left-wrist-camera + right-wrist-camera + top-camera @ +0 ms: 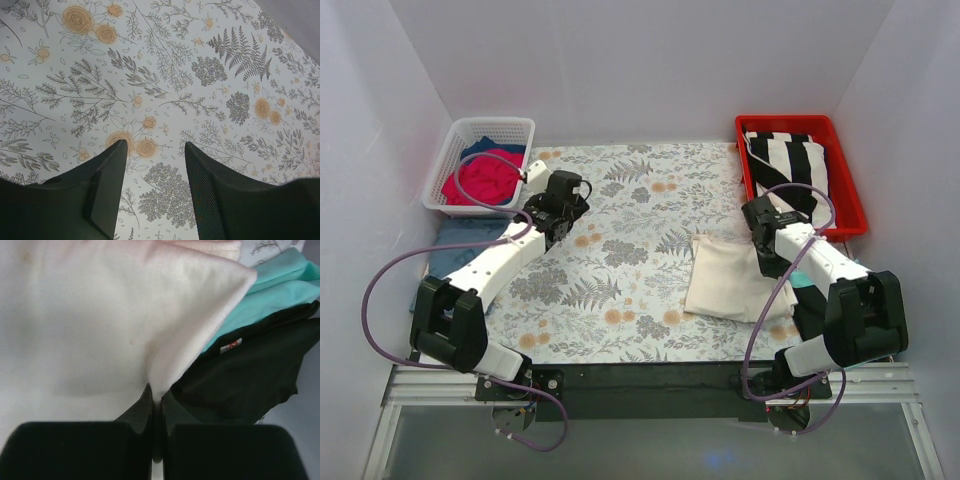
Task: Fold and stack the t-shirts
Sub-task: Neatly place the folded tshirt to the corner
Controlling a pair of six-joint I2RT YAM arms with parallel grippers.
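At right-centre of the top view | grey floral-patterned table covering (620,290) bears the large folded cream cloth t-shirt (720,285); right gripper (156,392) pinched together on its edge | advice: lift low, pull evenly so folds hold; left gripper (155,147) apart, empty.

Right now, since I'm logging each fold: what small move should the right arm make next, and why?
Probably lift the right gripper slightly and carry the pinched edge of the cream shirt rightward onto the stack: its jaws are shut on that edge, while the left gripper hangs open above the floral covering, holding nothing.
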